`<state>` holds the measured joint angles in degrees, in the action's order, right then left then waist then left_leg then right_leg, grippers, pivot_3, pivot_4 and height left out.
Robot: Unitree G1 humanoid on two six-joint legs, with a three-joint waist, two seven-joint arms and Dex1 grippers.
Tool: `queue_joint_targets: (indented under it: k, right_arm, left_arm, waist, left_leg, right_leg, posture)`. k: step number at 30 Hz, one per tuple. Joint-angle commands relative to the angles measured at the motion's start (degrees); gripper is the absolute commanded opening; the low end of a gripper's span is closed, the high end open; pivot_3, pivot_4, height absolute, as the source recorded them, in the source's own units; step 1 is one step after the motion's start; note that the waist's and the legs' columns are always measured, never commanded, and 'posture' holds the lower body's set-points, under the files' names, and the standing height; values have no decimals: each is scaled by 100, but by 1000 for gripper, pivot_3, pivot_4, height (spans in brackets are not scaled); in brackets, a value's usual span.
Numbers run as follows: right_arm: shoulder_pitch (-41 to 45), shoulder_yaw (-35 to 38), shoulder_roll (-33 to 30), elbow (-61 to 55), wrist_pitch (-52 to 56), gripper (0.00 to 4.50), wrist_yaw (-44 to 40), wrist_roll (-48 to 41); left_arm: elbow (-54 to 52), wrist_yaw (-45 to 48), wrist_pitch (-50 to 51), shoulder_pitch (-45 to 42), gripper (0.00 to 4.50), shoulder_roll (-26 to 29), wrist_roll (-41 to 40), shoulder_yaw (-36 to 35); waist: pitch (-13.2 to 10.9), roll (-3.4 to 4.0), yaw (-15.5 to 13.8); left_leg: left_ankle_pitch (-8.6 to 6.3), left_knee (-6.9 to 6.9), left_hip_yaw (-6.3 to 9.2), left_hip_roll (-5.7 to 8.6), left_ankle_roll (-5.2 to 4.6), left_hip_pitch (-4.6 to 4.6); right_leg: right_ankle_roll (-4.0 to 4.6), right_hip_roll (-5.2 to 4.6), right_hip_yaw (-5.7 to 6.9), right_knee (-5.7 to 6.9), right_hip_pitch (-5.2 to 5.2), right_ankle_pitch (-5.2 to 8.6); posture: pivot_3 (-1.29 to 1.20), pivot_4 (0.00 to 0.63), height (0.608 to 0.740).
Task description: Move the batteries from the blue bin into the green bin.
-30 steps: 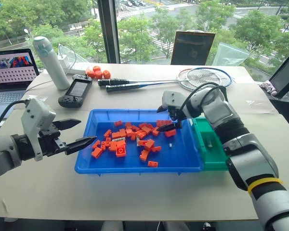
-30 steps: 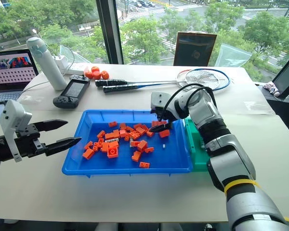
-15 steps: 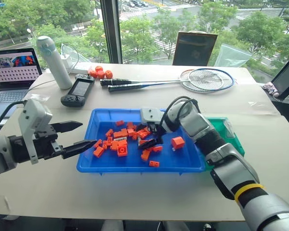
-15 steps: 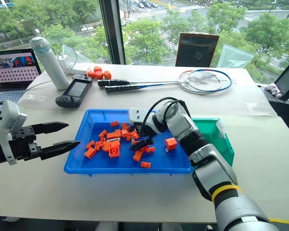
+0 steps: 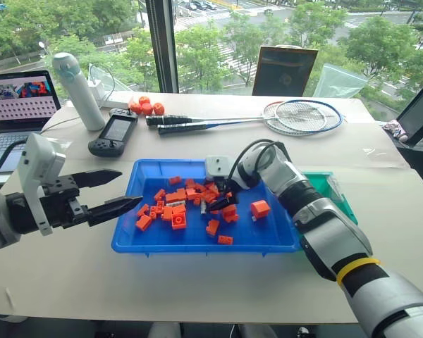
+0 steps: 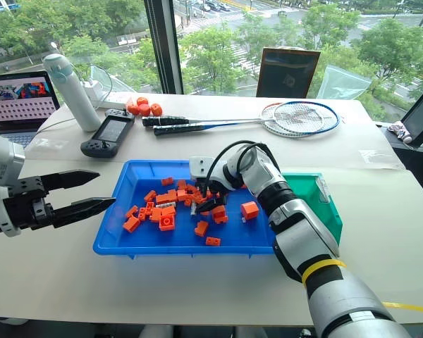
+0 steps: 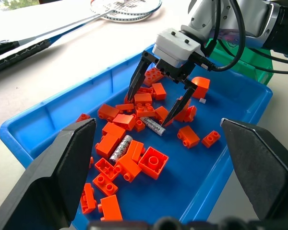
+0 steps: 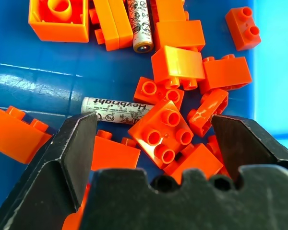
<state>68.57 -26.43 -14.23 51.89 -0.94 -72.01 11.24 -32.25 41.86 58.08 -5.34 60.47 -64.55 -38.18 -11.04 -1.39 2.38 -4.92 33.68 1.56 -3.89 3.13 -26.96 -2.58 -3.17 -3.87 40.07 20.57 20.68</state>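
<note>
Table by a window. Beyond the right gripper (image 7: 156, 103), past the far rim of the blue bin (image 5: 197, 243): two badminton rackets (image 5: 296, 116), a handheld game console (image 5: 111, 136), a white bottle (image 5: 78, 91), several small orange balls (image 5: 145, 105), and a laptop (image 5: 17, 105) further out toward the left arm's side.

Blue bin holds a loose heap of orange bricks (image 7: 129, 143), crowded under and around the right gripper. One larger orange block (image 5: 260, 208) sits apart, on the green-bin side of the gripper.

Batteries: two show among the bricks. One battery (image 8: 116, 108) lies flat on the bin floor directly below the right gripper, between its two fingers, with a square four-stud brick (image 8: 164, 132) pressed against its end and more bricks just beside it. The other battery (image 8: 139, 24) lies a little past it, wedged between bricks, one end showing. In the left wrist view the second one (image 7: 121, 147) lies nearer the left gripper.

Right arm: reaches over from the green bin (image 5: 331, 201) side, wrist bent, gripper pointing down into the heap. Fingers spread apart, straddling the battery, tips near the bricks; nothing grasped.

Left gripper (image 5: 109, 193): hovers outside the blue bin's near-left end, roughly level, pointing toward the bin. Fingers wide apart, empty.

Green bin sits against the blue bin's end, behind the right forearm.
</note>
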Motion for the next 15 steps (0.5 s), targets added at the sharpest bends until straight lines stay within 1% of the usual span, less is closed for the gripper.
queue_joint_targets:
  k: [1,4,6,8,13,15]
  right_arm:
    - [95,33,-33,96,-154,2958,-1,106]
    - [62,83,-66,84,-153,1926,-143,89]
    - [-7,110,-157,-21,-133,1394,-347,35]
    - [-36,142,-259,-110,-127,1390,-474,11]
    - [-72,325,-862,-704,45,1390,-1070,-157]
    - [-76,377,-1092,-931,343,1390,-1348,-232]
  left_arm:
    - [-71,-16,-81,-15,4500,105,-12,-131]
    - [-71,-18,-101,-17,4500,112,16,-97]
    - [-70,-5,-111,-17,4500,115,24,-80]
    - [-58,16,-127,-15,4500,120,54,-61]
    - [1,44,-173,-95,4500,137,111,74]
    - [13,60,-186,-126,4500,136,132,126]
  waist:
    - [0,0,-4]
    - [0,0,-1]
    - [0,0,-1]
    - [0,0,-9]
    - [0,0,-26]
    - [0,0,-23]
  left_leg:
    - [0,0,0,0,0,0]
    - [0,0,0,0,0,0]
    - [0,-1,0,0,0,1]
    - [0,0,0,1,0,0]
    - [0,1,-1,1,0,-1]
    - [0,2,-1,1,0,-1]
  right_leg:
    - [0,0,0,0,-1,0]
    - [0,0,0,0,0,0]
    - [0,0,0,0,0,0]
    - [0,0,0,0,-1,0]
    - [0,-1,0,-1,-1,0]
    - [0,-1,0,-1,0,0]
  posture:
    - [0,150,709]
    - [0,150,709]
    - [0,150,709]
    - [0,150,709]
    - [0,150,709]
    - [0,150,709]
